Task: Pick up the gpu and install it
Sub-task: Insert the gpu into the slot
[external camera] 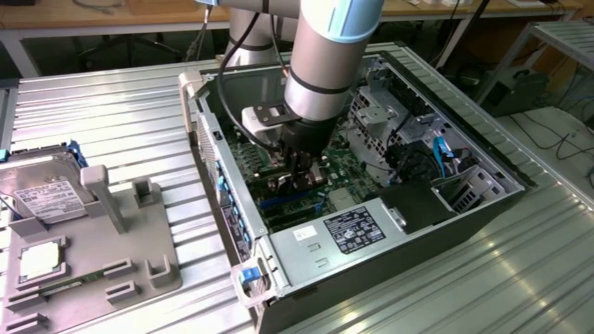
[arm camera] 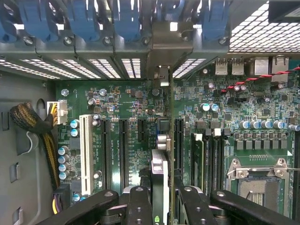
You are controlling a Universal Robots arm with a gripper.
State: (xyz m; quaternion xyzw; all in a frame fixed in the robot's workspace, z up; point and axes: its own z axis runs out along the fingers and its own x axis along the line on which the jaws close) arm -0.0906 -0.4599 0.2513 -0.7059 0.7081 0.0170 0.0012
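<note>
Seemingly, pincer (arm camera: 160, 201) clamping gpu (arm camera: 159, 173), label unreadable

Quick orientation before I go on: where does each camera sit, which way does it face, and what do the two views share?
Exterior view: off the arm, above and to one side, looking down into the open computer case; the arm reaches in, its tool low over the motherboard.
Wrist view: on the wrist, facing straight down the tool at the motherboard; black fingers grip the gpu, seen edge-on.
Shared: tool, motherboard, case interior.
</note>
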